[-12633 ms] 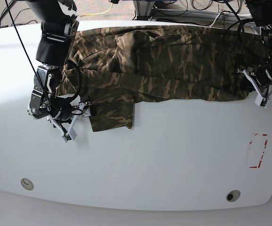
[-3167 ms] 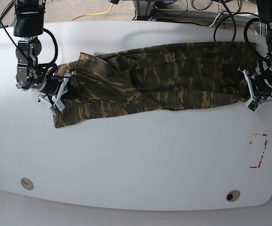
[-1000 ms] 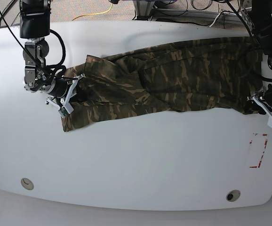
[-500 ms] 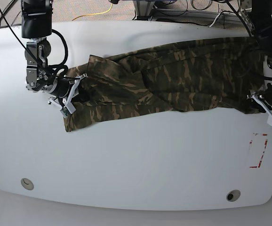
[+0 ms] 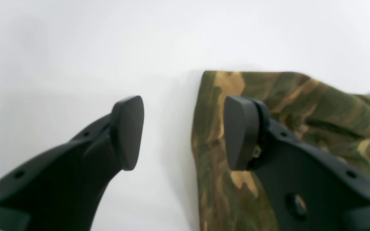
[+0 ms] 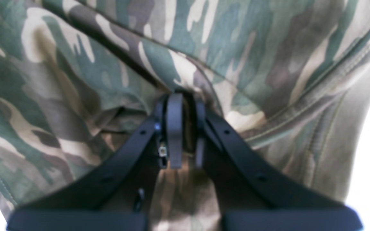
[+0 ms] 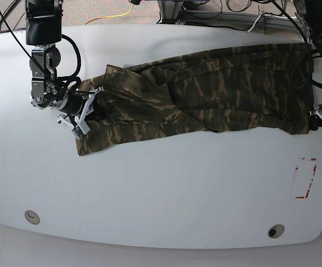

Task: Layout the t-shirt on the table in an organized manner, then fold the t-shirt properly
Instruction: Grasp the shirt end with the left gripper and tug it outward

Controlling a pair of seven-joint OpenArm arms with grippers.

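The t-shirt [image 7: 205, 89] lies stretched in a long, rumpled band across the far half of the worktop [image 7: 166, 189], running from a low corner on the base view's left up to the far edge on that view's right. Its near edge is uneven, with folds bunched around the middle, and one flap hangs down at the left end. The right pincer [image 6: 181, 134] is clamped on a bunched fold of the cloth at that left end: in its wrist view the two black fingers [image 6: 174, 128] stand almost together, with camouflage fabric pinched between them and spread all around. The left pincer [image 5: 183, 131] sits at the base view's right edge, just beside the shirt's other end. Its jaws stand well apart, holding nothing; one pad [image 5: 128, 131] is over bare white worktop and the other pad [image 5: 238, 128] is over the cloth's edge, whose straight hem runs between them. Nearer the camera, on the base view's right, a red-outlined rectangle [image 7: 305, 178] marks the worktop, and two round holes [image 7: 32, 217] sit near the front edge.
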